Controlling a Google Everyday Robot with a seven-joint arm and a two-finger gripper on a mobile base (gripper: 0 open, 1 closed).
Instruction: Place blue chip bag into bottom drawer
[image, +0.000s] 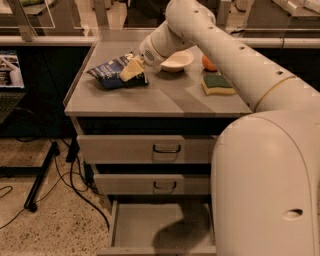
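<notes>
On counter (165, 100): blue chip bag (112, 72), long axis left-right; my gripper (132, 69) on it, jaws' state untellable. Bottom drawer (150, 230) open.

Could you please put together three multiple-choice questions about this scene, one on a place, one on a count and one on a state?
1. Where does the blue chip bag lie?
A. on the cabinet top, at the left
B. inside the bottom drawer
C. on the floor

2. How many drawers does the cabinet have?
A. one
B. three
C. five

3. In what state is the bottom drawer?
A. shut
B. taken out of the cabinet
C. pulled open, with nothing seen in it

Answers:
1. A: the bag rests on the grey top with the gripper at it, left of the white bowl and the sponge.
2. B: two shut drawers with dark handles sit above one open drawer.
3. C: its grey floor shows below the two upper drawers, partly hidden by the robot's body.
</notes>
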